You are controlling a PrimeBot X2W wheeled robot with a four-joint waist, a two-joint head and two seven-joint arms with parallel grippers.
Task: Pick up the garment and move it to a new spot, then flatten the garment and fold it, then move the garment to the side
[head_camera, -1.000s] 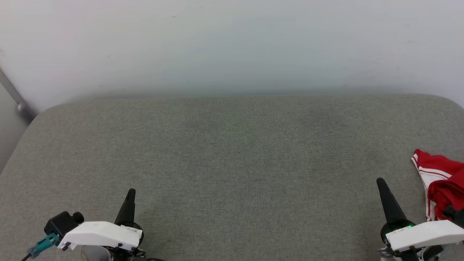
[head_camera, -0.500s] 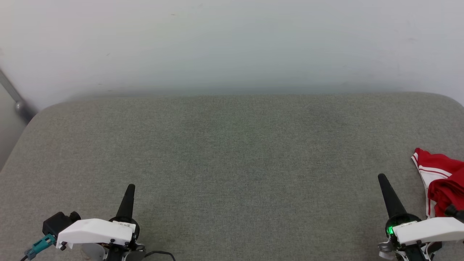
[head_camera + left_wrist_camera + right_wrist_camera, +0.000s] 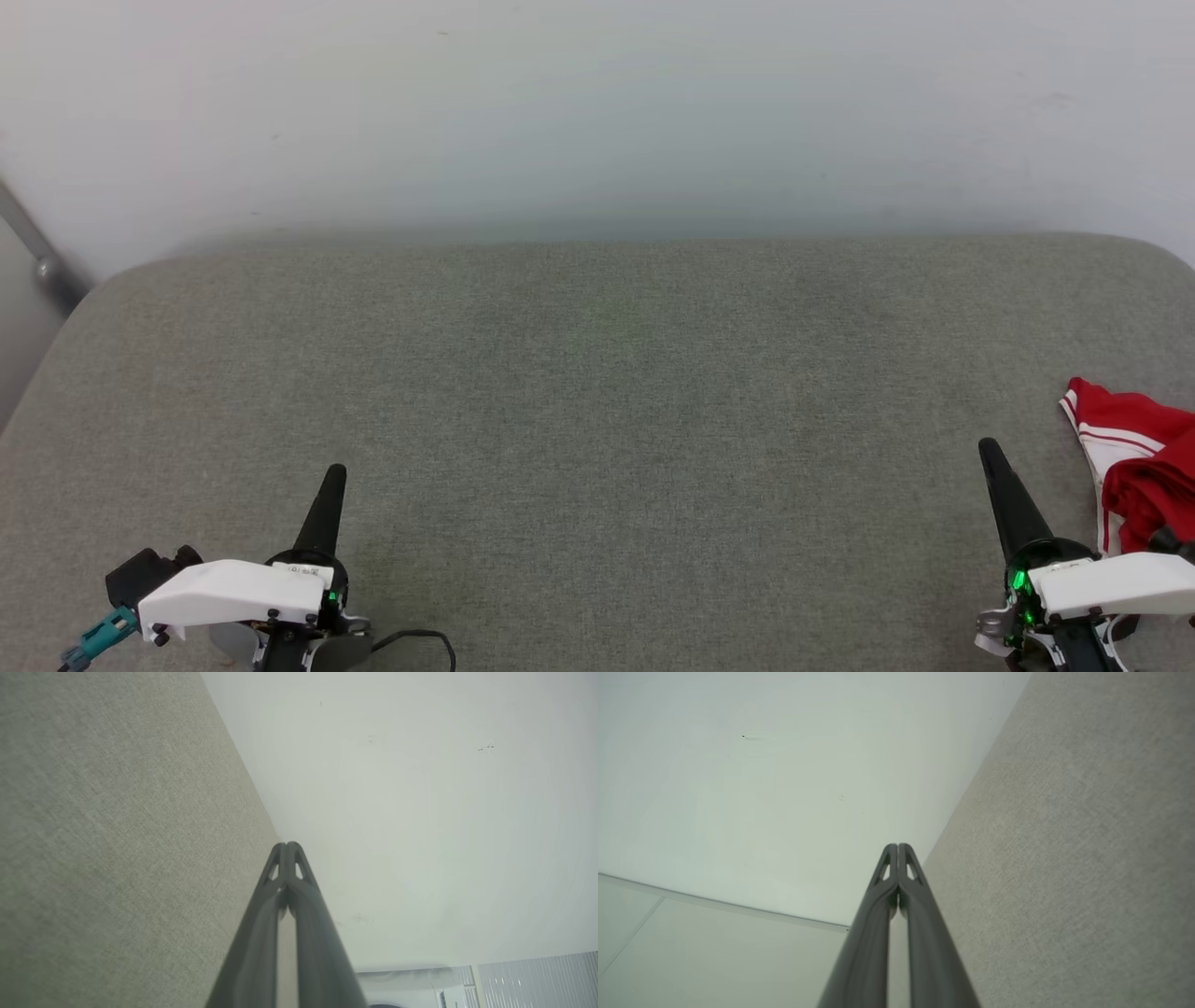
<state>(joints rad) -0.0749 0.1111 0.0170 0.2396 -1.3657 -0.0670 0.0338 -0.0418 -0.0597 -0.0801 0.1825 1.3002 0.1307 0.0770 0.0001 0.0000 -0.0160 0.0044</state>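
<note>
The garment (image 3: 1134, 457), bright red with a white panel and red-and-white striped trim, lies bunched at the far right edge of the grey cushioned surface (image 3: 597, 392), cut off by the head view's edge. My right gripper (image 3: 988, 451) hovers just left of it, shut with nothing held; its fingertips (image 3: 897, 848) meet in the right wrist view. At the lower left my left gripper (image 3: 334, 472) is also shut and empty, far from the garment, its fingertips (image 3: 287, 845) pressed together in the left wrist view.
A pale wall (image 3: 597, 112) rises directly behind the surface. A grey metal bar (image 3: 37, 257) leans at the left by the surface's rounded back corner. The wide middle of the grey surface is bare fabric.
Both grippers have slid a little higher and outward in the head view, and the picture has shifted slightly. The garment lies as before.
</note>
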